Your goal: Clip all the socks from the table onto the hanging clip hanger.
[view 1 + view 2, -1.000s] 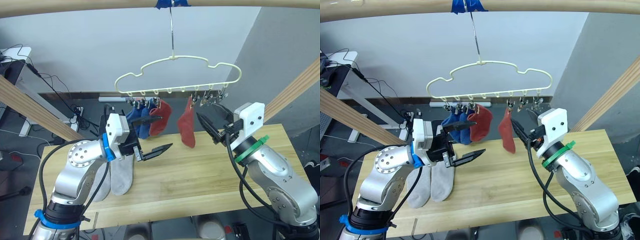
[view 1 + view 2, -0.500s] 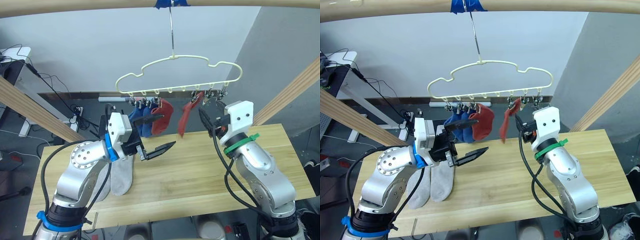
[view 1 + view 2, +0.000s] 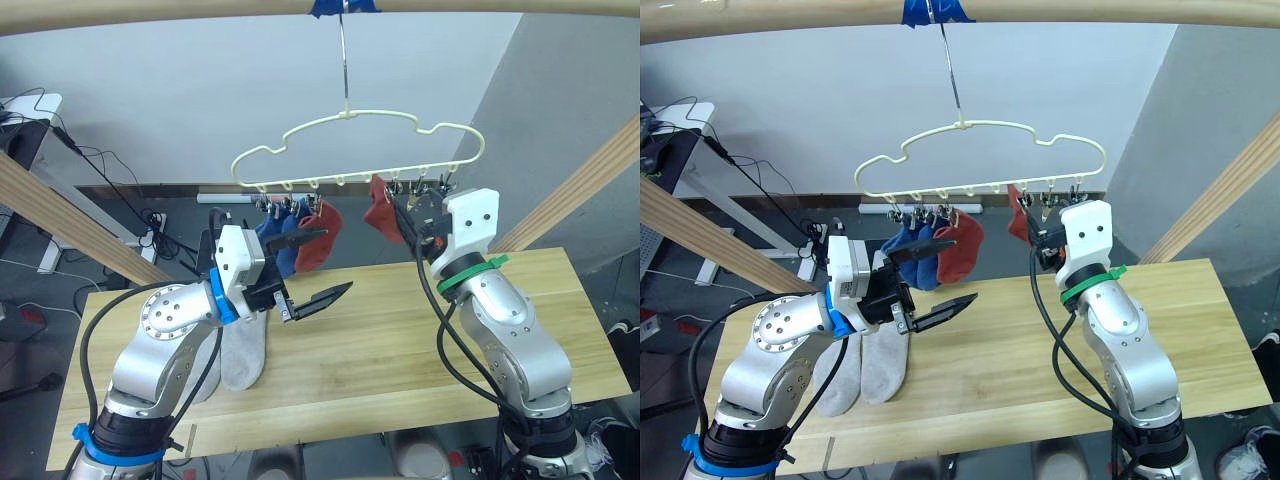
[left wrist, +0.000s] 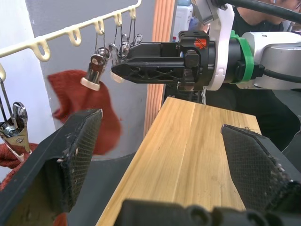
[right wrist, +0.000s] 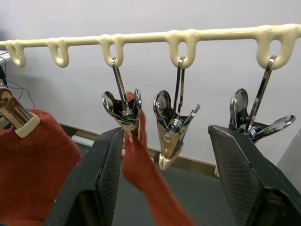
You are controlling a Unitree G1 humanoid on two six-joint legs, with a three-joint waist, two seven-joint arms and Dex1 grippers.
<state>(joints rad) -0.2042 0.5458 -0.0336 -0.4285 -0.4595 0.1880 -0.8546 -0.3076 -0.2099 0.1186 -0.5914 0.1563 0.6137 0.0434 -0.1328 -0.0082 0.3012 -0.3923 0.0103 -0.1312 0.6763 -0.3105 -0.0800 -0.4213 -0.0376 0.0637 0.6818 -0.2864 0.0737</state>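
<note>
Head views: the cream clip hanger (image 3: 356, 150) hangs by its hook from a wooden beam (image 3: 320, 10), its long axis running left to right above the desk (image 3: 400, 340). Two blue socks (image 3: 280, 235) and one red sock (image 3: 318, 238) hang toe-down from its left clips. Two grey socks (image 3: 232, 350) lie lengthwise on the desk. The right gripper (image 3: 1038, 240), farther off a second ago, is now at the clips; the second red sock (image 3: 380, 212), then hanging straight, is swung upward.

Left wrist view: the left gripper (image 4: 162, 155) has fingers spread wide, empty.

Right wrist view: that red sock (image 5: 143, 169) hangs from a metal clip (image 5: 124, 109) between widely parted fingers (image 5: 101, 179).
</note>
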